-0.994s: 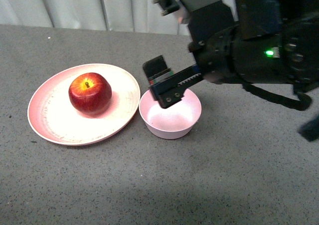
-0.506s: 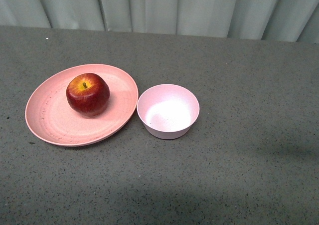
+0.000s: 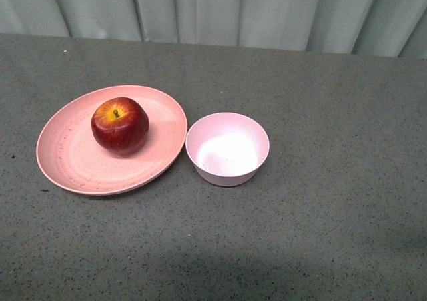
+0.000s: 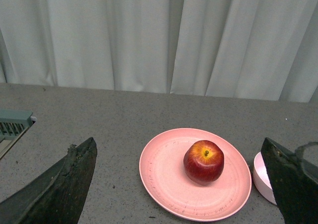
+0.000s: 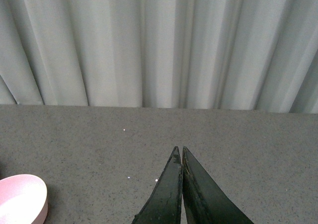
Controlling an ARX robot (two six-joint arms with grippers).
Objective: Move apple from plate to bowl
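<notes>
Ahead of your wide-spread left fingers (image 4: 69, 184), the apple (image 4: 203, 160) sits on the plate (image 4: 164, 170). Your right fingers (image 5: 174, 194) press together, empty, well away from the bowl (image 5: 20, 200).

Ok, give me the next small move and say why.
Probably ease the left gripper toward the apple: its fingers stand wide open with the apple framed between them, sitting on the plate; the bowl is empty, and the right gripper is shut.
</notes>
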